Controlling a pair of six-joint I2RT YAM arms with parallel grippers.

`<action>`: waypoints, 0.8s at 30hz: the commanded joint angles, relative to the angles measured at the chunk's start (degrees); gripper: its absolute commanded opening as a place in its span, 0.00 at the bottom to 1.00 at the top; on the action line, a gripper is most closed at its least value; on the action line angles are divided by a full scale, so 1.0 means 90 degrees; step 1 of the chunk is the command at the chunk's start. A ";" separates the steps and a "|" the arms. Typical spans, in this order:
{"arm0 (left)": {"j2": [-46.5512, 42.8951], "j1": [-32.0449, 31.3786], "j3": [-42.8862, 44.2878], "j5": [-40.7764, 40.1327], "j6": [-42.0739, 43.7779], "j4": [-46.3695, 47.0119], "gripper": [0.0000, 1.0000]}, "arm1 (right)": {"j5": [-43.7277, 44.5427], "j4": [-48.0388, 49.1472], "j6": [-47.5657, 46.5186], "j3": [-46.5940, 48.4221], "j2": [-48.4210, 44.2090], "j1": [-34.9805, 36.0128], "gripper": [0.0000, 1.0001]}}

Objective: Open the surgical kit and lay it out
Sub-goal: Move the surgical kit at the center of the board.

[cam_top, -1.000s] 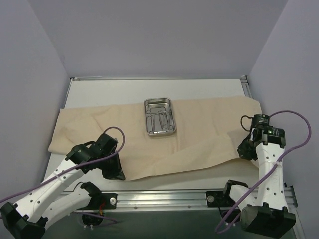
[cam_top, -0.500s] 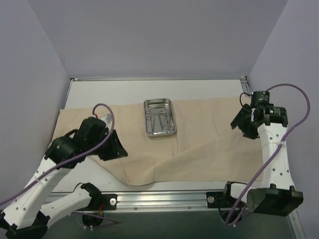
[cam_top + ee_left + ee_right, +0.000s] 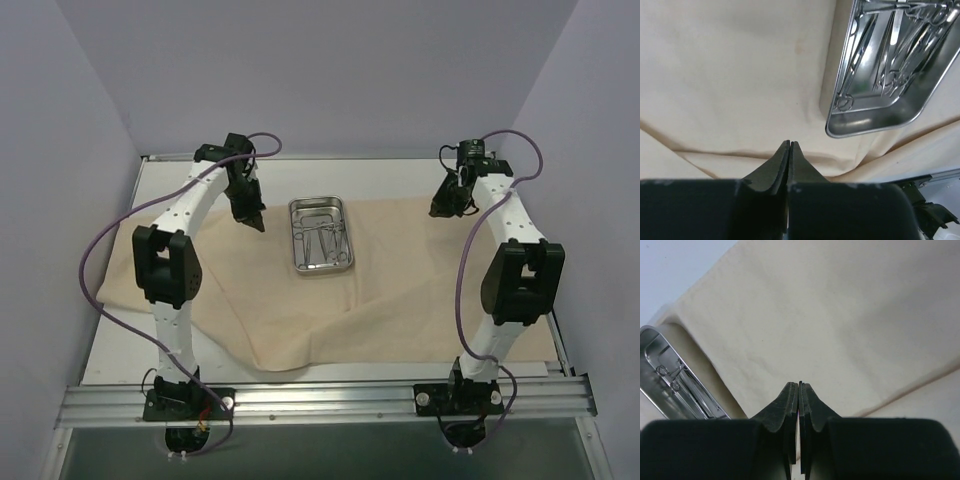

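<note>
Both grippers closed and empty, held above the spread cloth with the tray between them

The left gripper [image 3: 790, 146] has its jaws pressed together on nothing and hangs above the beige cloth wrap [image 3: 400, 270], just left of the steel tray [image 3: 292, 240]; the right gripper [image 3: 799, 386] is likewise closed and empty, above the cloth's far right part, well apart from the tray. The cloth lies opened out across the table [image 3: 330, 175], wrinkled, with a raised fold near its front edge. The tray sits upright on the cloth toward its far middle, and the thin metal instruments [image 3: 890, 55], ring-handled ones among them, lie mostly lengthwise inside it, bunched too closely to tell each one apart
</note>
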 commanded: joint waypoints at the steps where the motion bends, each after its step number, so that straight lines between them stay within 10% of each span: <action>1: 0.0584 -0.0013 0.1016 -0.0083 0.0636 -0.1050 0.02 | -0.0714 0.0175 -0.0288 0.0379 0.0212 0.0078 0.00; 24: 0.2721 0.0768 0.0810 -0.0084 -0.0468 0.0942 0.02 | -0.0668 0.1484 -0.0709 -0.0237 0.2517 0.0176 0.00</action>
